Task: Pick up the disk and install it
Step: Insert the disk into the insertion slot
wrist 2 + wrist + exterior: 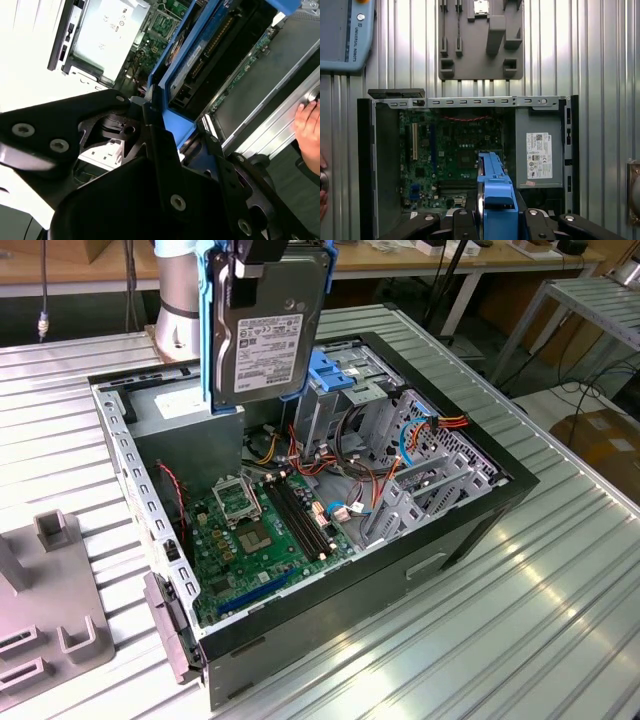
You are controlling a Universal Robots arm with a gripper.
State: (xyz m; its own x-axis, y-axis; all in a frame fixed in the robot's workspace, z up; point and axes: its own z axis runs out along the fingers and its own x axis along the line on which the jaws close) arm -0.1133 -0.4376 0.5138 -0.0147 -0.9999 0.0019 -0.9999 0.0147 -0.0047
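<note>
Starting at the exterior view's left, a grey fixture (50,590) with upright blocks lies on the ribbed metal tabletop (520,620), just beside the open case (330,610). The case's perforated metal wall (140,490) runs along that side. Behind it, at the far end, sits the grey power supply (170,410), and the arm's silver column (180,300) rises behind that.

Next comes the disk (268,325), hanging upright above the case with its white label toward the camera and blue rails down both sides. It touches nothing below; its lower edge shows in front of the power supply's corner. The hand (250,258) pinches it at the top. In the second wrist view the black fingers (160,145) press against a blue rail.

Under and right of the disk lies the green motherboard (260,530), bare across most of the case floor. Just right of the disk stands the metal drive cage (350,405) with a blue latch (335,368) on top. Red, yellow and blue cables (400,440) tangle beside the cage, crossing a grey bracket (430,490) near the case's right end.

Past the tabletop's edge, at the far right, sits a cardboard box (605,440). In the second wrist view a person's fingertips (310,135) rest near the case's rim.
</note>
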